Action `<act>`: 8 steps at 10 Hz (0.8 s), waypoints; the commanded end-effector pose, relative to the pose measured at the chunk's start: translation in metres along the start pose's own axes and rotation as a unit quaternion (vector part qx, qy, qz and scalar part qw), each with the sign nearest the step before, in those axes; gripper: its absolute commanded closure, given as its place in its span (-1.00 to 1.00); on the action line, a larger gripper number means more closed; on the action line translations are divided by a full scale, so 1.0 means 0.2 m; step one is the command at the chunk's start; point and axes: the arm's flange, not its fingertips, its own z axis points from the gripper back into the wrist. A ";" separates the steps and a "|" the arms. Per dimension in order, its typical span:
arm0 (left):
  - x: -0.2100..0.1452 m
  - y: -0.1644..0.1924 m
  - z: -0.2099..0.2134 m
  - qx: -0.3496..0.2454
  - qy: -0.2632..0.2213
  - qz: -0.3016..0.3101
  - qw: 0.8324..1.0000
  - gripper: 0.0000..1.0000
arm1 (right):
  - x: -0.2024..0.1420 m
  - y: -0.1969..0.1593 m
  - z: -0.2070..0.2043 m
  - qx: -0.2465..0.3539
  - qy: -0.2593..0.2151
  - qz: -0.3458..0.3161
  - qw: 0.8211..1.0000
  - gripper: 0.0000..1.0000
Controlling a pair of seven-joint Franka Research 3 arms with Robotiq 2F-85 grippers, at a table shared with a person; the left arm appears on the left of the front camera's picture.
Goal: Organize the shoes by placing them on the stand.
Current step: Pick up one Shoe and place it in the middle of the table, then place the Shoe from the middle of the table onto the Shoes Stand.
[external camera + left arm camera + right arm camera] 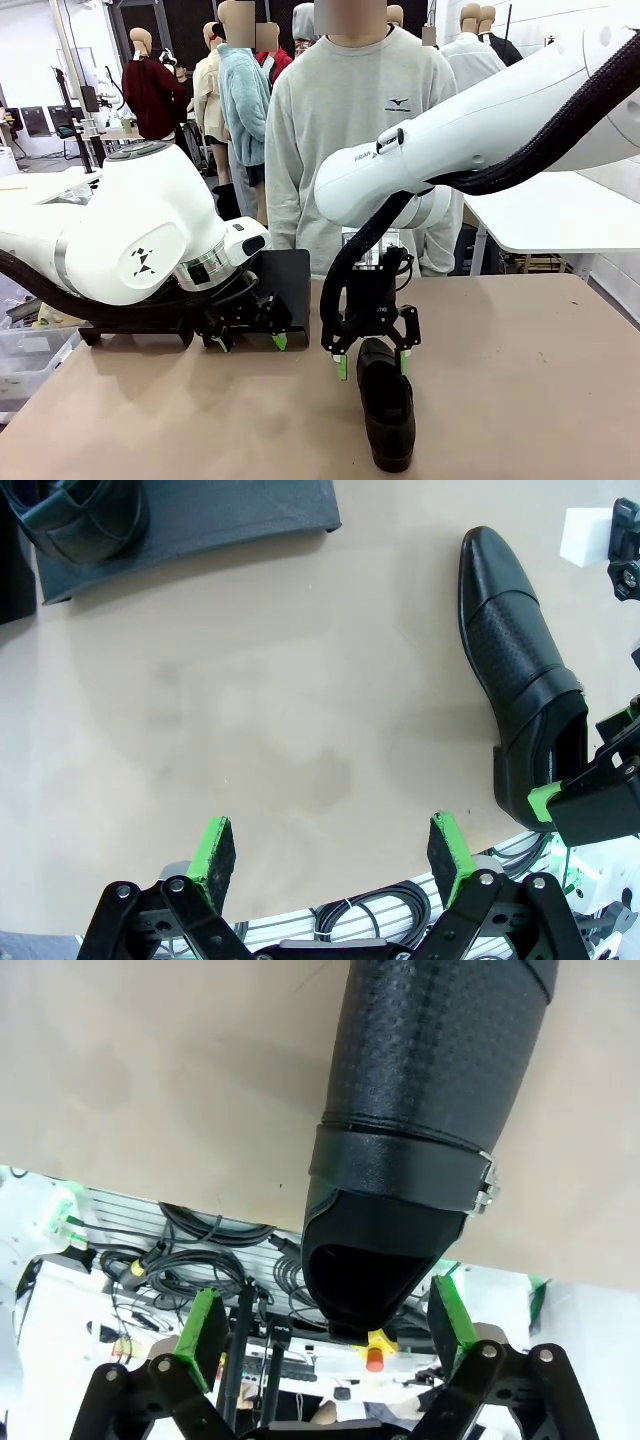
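One black shoe point(388, 415) lies on the tan table, toe away from the camera. My right gripper point(372, 358) hangs open over its heel, a green pad on either side and clear of the leather. In the right wrist view the shoe point(425, 1100) stretches away from the open right gripper point(328, 1320), its heel opening between the fingers. My left gripper point(248, 338) is open and holds nothing, raised in front of the black stand point(288, 275). The left wrist view has the left gripper point(330, 848) over bare table, the shoe point(520, 670) at right, and another shoe point(80, 520) on the stand point(230, 515).
A person in a grey sweatshirt point(350, 120) stands at the far side, behind the stand. A white table point(560, 210) is at the back right, and a clear bin point(25, 360) sits off the table's left edge. Cables point(200, 1250) hang below the table edge.
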 end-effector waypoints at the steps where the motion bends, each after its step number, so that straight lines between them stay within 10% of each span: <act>1: 0.00 0.00 0.00 0.003 -0.006 0.001 1.000 -1.00 | 0.01 0.00 -0.02 -0.006 0.002 -0.005 1.000 -1.00; 8: 0.00 0.00 0.00 0.003 -0.006 0.001 1.000 -1.00 | -0.08 -0.03 0.12 -0.002 -0.025 0.002 1.000 -1.00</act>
